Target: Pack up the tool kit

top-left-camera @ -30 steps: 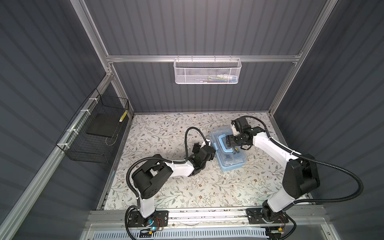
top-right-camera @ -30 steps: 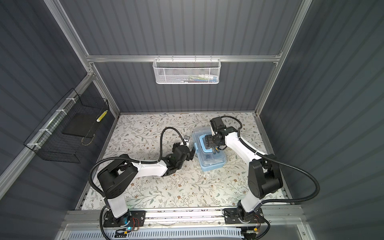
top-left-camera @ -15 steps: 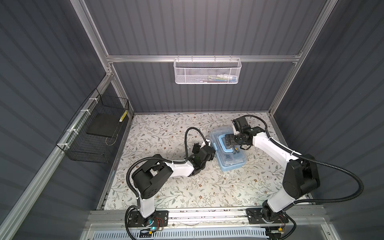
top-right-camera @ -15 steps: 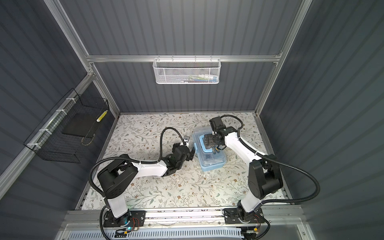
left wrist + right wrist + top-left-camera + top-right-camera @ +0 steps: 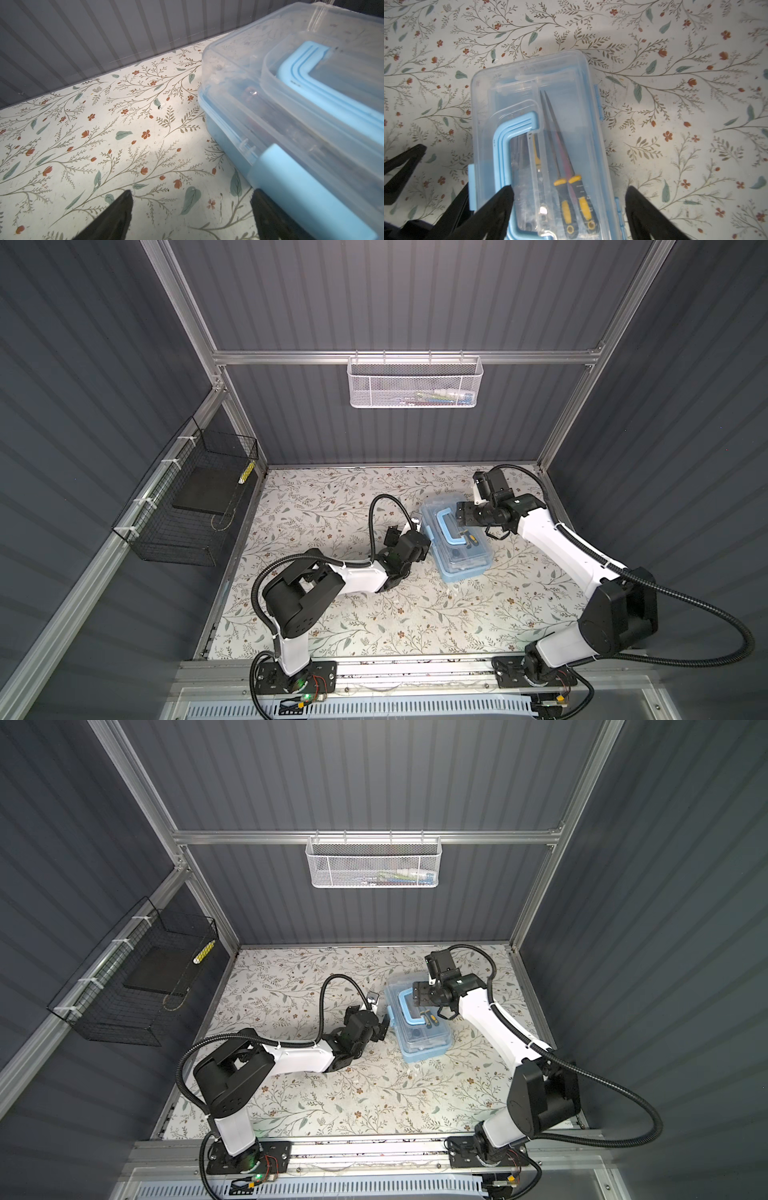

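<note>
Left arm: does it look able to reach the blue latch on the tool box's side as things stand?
Likely yes. The left gripper is open, low beside the tool box, one jaw right at the latch; nothing stands between them.

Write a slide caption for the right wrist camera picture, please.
Right tool, jaws spread, above the clear-lidded blue tool kit on the floral table; two slim yellow-and-black-handled pieces inside.

Bare tabletop [image 5: 324, 506] beside tool kit [image 5: 465, 562]
</note>
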Controlling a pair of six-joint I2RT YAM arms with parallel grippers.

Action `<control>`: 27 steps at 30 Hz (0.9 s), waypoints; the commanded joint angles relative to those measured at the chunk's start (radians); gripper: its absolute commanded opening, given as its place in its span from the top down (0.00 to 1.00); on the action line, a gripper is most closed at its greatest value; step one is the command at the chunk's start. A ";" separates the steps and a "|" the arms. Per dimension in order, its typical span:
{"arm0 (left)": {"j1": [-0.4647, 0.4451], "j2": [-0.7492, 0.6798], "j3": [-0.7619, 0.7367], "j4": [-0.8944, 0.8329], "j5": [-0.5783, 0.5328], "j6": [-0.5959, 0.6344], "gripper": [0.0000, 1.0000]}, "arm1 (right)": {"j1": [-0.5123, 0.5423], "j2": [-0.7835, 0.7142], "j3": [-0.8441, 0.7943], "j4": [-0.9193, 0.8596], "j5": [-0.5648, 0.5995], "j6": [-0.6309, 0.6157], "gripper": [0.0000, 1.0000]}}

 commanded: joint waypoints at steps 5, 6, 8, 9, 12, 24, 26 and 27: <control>0.020 -0.043 0.000 -0.014 0.027 0.013 0.10 | 0.071 -0.027 -0.004 -0.005 -0.064 0.123 0.59; 0.019 -0.042 0.001 -0.013 0.030 0.013 0.10 | 0.081 -0.026 -0.004 -0.005 -0.062 0.131 0.62; 0.021 -0.041 0.004 -0.011 0.037 0.016 0.10 | 0.105 -0.017 -0.001 -0.011 -0.047 0.147 0.66; 0.021 -0.038 0.005 -0.011 0.042 0.017 0.10 | 0.112 -0.012 -0.004 -0.012 -0.044 0.155 0.68; 0.021 -0.026 0.015 -0.013 0.053 0.019 0.10 | 0.124 0.006 -0.007 -0.011 -0.040 0.172 0.75; 0.026 0.007 0.046 -0.007 0.098 -0.010 0.10 | 0.212 0.036 0.025 -0.051 -0.033 0.205 0.96; 0.030 0.011 0.049 -0.008 0.108 -0.014 0.10 | 0.222 0.052 0.043 -0.063 -0.031 0.208 0.96; 0.030 0.013 0.051 -0.011 0.110 -0.014 0.10 | 0.227 0.058 0.044 -0.060 -0.030 0.209 0.96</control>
